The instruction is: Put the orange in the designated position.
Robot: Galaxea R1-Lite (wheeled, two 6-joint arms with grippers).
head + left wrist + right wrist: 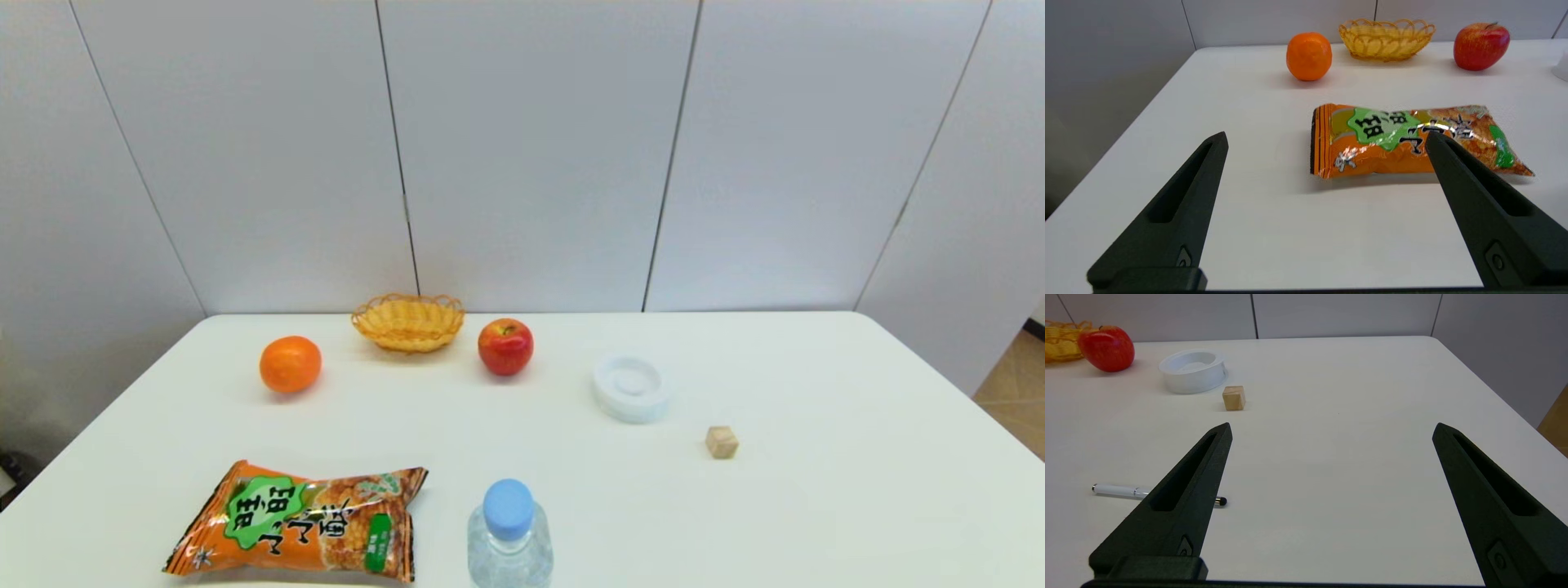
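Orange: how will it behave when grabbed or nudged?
The orange is round and sits free on the table, so a nudge probably rolls it. Its dimpled skin likely grips well. The open left hand looks wide enough.

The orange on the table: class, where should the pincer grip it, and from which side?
Grip the orange across its widest middle, coming from the near side with the open left pincer. It is round, and the basket beside it stands apart, leaving both flanks free.
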